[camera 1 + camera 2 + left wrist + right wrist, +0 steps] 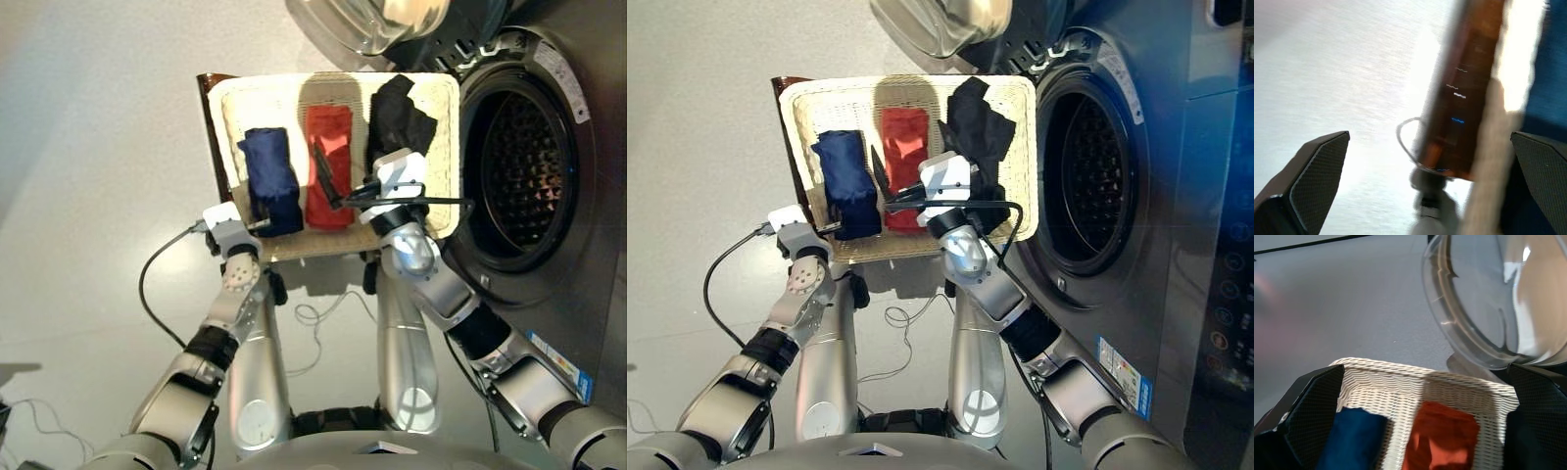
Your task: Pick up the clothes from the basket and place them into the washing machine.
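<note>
The cream-white basket (284,98) lies on a dark brown stand in front of me, holding three clothes side by side: navy (269,181), red (328,162) and black (400,122). My right gripper (335,188) hovers open just over the red cloth's near half, with nothing between its fingers. In its wrist view the red cloth (1442,435) and the navy cloth (1354,438) lie ahead. My left gripper (261,225) is open at the basket's near edge, beside the navy cloth's near end. The washing machine (580,206) stands to the right, its drum (519,162) open.
The round glass door (377,20) hangs swung open above the basket's far right corner. A dark brown edge (207,103) runs along the basket's left side. A black cable (147,289) loops over the grey floor by my left arm, and a thinner one (313,318) lies between my arms.
</note>
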Controlling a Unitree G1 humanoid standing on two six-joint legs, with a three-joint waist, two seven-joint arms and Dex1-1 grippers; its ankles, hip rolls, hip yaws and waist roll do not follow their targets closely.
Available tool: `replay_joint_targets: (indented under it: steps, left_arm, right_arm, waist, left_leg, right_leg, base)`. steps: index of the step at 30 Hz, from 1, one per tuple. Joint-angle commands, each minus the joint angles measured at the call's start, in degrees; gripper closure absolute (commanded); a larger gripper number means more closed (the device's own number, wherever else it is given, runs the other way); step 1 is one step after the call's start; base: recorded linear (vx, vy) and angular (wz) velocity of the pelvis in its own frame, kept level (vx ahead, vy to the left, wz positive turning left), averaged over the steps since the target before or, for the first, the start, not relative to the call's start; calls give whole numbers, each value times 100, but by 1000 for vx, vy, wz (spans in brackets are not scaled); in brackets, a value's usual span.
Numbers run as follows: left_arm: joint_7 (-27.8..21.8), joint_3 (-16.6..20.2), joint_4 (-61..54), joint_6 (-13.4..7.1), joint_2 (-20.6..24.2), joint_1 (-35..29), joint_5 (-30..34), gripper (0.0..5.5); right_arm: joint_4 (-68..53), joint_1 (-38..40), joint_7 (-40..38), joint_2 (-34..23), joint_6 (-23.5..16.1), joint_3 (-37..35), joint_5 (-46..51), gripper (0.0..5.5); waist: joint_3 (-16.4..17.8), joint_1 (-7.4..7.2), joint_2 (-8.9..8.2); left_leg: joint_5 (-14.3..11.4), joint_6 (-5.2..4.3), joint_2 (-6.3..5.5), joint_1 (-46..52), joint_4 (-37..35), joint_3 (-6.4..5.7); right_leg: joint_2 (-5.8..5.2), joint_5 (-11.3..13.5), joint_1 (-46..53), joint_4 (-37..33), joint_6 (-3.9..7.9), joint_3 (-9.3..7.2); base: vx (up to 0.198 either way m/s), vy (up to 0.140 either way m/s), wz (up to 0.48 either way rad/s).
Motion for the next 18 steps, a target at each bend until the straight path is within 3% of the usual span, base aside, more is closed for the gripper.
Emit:
replay_joint_targets:
  steps: [1, 7, 12, 16, 18]
  left_arm:
    - [44, -18, -897, -345, 202, 425, 475, 0]
    - [-227, -191, -1924, -464, 615, 764, 1450, 0]
    - [-239, -351, -2492, -610, 763, 703, 1733, 0]
    - [-343, -790, -2540, -618, 796, 181, 1939, 0]
    - [-621, -1259, -2126, -615, 587, -539, 1712, 0]
  right_arm:
    - [-805, 69, -9, -223, -240, -298, -216, 0]
    - [-913, 229, -11, -390, -366, -561, -308, 0]
    - [-1109, 325, -119, -453, -480, -792, -316, 0]
    - [-1163, 195, -184, -401, -586, -826, -207, 0]
    - [-1174, 56, -52, -350, -580, -742, 22, 0]
  waist:
    - [-72, 49, 313]
    - [-72, 101, 368]
    - [-72, 92, 369]
    - [-72, 42, 317]
    - [-72, -43, 221]
  left_leg:
    - [-565, -272, 123, 153, 513, -117]
    - [-627, -271, 124, 129, 603, -146]
    - [-689, -273, 146, 61, 720, -169]
    - [-716, -276, 156, -25, 798, -173]
    - [-722, -285, 167, -41, 823, -165]
  right_leg:
    - [92, 293, -72, -380, 106, 285]
    - [85, 220, -83, -291, 116, 285]
    - [70, 187, -148, -184, 125, 278]
    - [70, 174, -222, -115, 130, 282]
    - [79, 185, -249, -92, 133, 296]
  base:
    - [0, 0, 0]
    - [0, 0, 0]
    - [0, 0, 0]
    - [0, 0, 0]
    - [0, 0, 0]
